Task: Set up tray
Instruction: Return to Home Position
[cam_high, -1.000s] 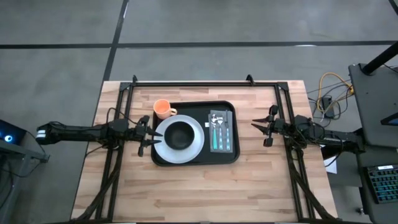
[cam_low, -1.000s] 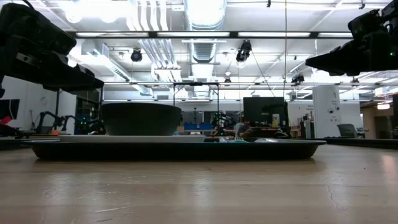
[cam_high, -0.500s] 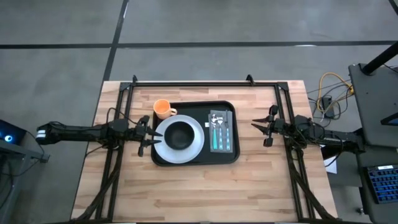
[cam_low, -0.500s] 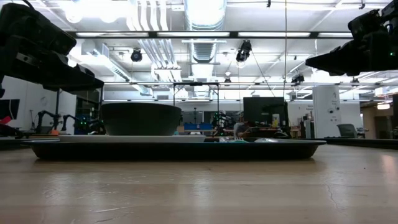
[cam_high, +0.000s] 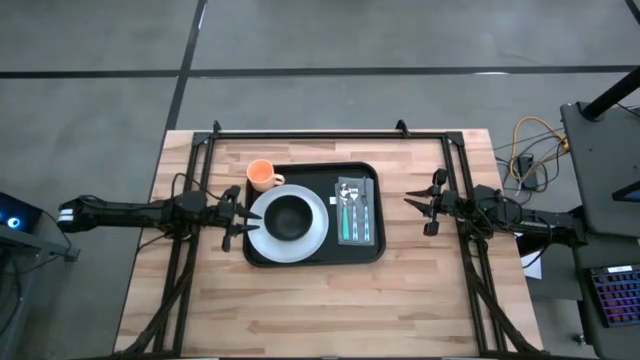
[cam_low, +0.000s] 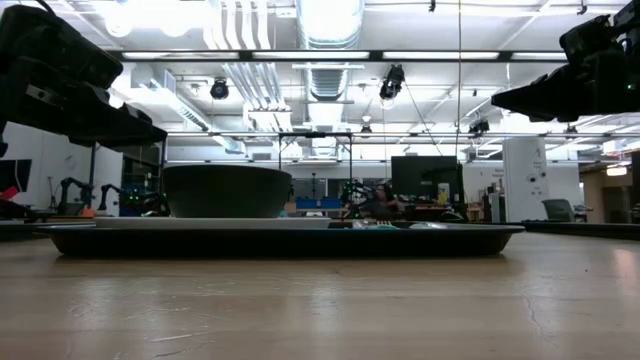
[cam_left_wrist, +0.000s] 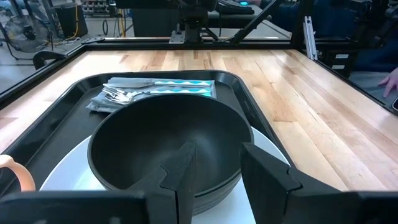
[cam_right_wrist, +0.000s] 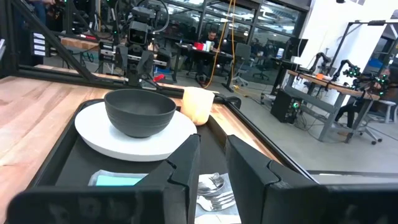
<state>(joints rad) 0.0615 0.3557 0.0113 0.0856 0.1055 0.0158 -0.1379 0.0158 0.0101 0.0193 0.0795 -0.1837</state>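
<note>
Black tray (cam_high: 310, 178) sits mid-table carrying white plate (cam_high: 316, 231) with dark bowl (cam_high: 291, 216), orange cup (cam_high: 262, 176) and blue cutlery (cam_high: 350, 222) on grey napkin (cam_high: 369, 198), while left gripper (cam_high: 240, 215) and right gripper (cam_high: 418, 213) flank it, fingers spread, holding nothing.

No legible text, labels, brands or numbers anywhere.

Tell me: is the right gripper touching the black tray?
Apart. The high view shows a strip of bare wooden table between the right gripper and the right rim of the black tray.
</note>
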